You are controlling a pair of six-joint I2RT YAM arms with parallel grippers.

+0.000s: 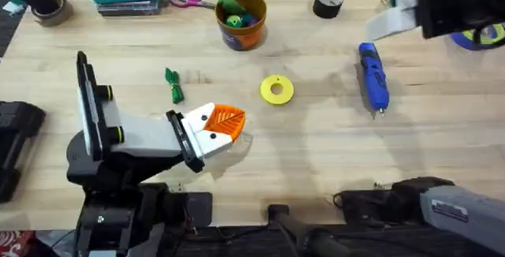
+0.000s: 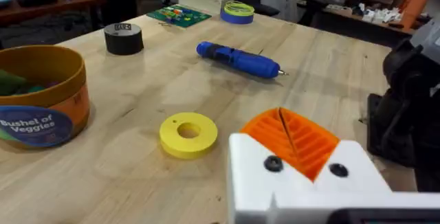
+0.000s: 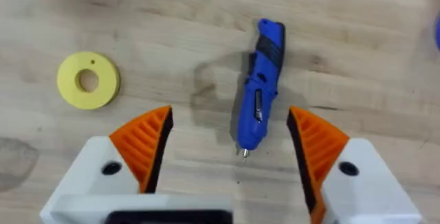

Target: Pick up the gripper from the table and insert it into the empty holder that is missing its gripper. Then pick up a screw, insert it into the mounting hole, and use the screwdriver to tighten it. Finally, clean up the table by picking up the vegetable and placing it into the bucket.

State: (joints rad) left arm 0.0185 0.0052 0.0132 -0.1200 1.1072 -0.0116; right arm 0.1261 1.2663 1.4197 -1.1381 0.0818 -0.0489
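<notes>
A pale wooden table point(image 1: 316, 143) carries the whole scene, cluttered along its far edge with scissors, tape rolls and a teal case. Out in the open lies the blue pen-shaped screwdriver point(image 1: 373, 76), flat on the wood with its thin metal bit toward the near edge, well to the right of the yellow plastic disc point(image 1: 276, 89). Above it hangs the right gripper point(image 3: 230, 148), white blocks with orange ribbed pads spread wide apart, the screwdriver's bit end lying on the wood between the two tips and untouched. Over on the left, the left gripper point(image 1: 225, 124) sits low over the table, its orange ribbed tips pressed together with nothing between them; both white finger blocks there carry an orange tip. Just beyond it and to the left, the small slim green toy vegetable point(image 1: 173, 86) rests on the bare wood. Farther back stands the round orange-brown bucket point(image 1: 241, 20), labelled "Bushel of Veggies", with green and yellow toys inside. A black tape roll point(image 1: 328, 1) sits to its right.
</notes>
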